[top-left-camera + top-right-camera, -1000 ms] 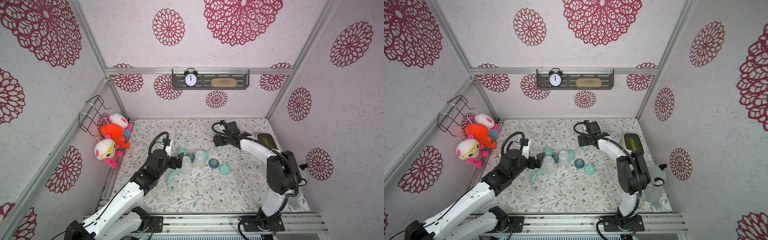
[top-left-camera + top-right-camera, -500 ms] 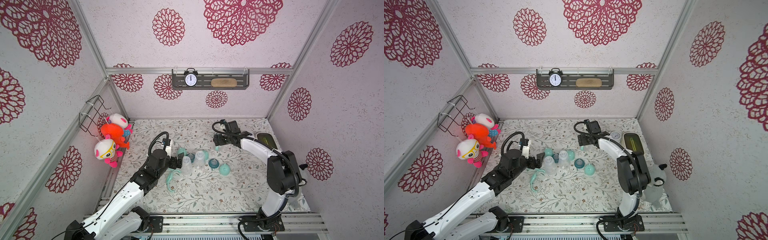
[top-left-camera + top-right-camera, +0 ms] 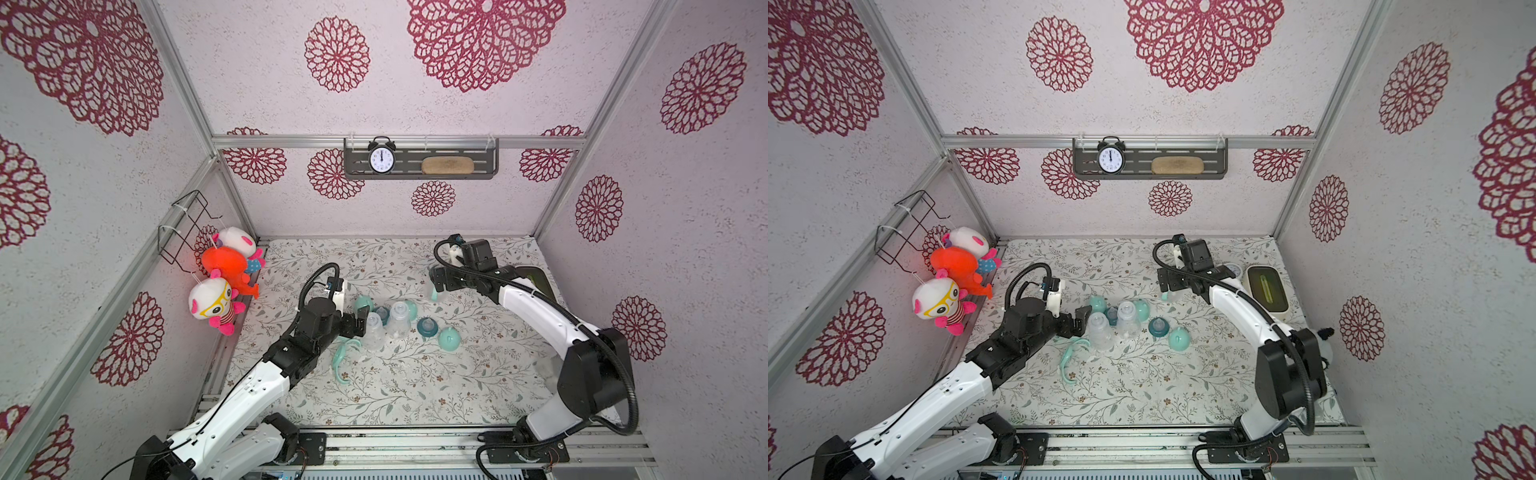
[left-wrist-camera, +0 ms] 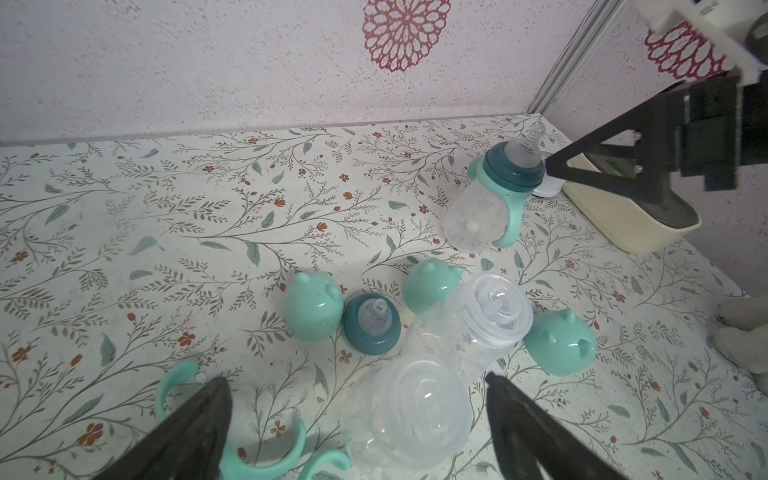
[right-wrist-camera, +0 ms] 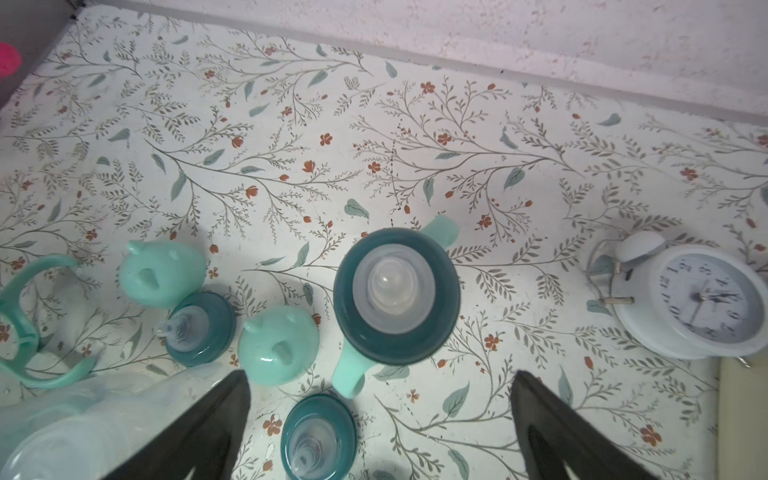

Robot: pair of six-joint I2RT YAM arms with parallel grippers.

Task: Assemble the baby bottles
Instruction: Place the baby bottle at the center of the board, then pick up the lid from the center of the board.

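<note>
1. Floral paper covers the desk (image 3: pixel 395 395), boxed in by pale walls with crimson rosettes; both arms rise from a rail at its near edge.
2. Nearest us, loose mint handles (image 3: pixel 344 362) lie on the desk, just beside the left fingers (image 4: pixel 191 436).
3. We see those fingers spread wide and gripping nothing; in the left wrist view the nearer clear bottle (image 4: pixel 415 411) sits between them, without a collar.
4. Right against it, a little farther off, is the second clear bottle (image 4: pixel 486 320), also without a collar; whether either one stands or leans we cannot tell.
5. Around the pair lie the first cap (image 4: pixel 311 307), the second cap (image 4: pixel 428 286) and the third cap (image 4: pixel 559 343), all mint and eared. One loose collar (image 4: pixel 370 328) lies between the first cap and the bottles, and the other loose collar (image 5: pixel 318 436) lies near the third cap.
6. Farther back toward the right, apart from that cluster, the third bottle (image 4: pixel 482 208) wears its teal collar, nipple and mint handles, uncapped. The right fingers (image 5: pixel 199 428) are spread wide close to its collar and hold nothing.
7. Beyond it, a white alarm clock (image 5: pixel 702 307) sits just beside a cream box (image 4: pixel 615 224) near the right wall.
8. Farthest off, we make out a grey shelf (image 3: pixel 482 166) on the back wall carrying a black clock (image 3: pixel 381 160), and plush toys (image 3: pixel 224 266) hanging on the left wall.
</note>
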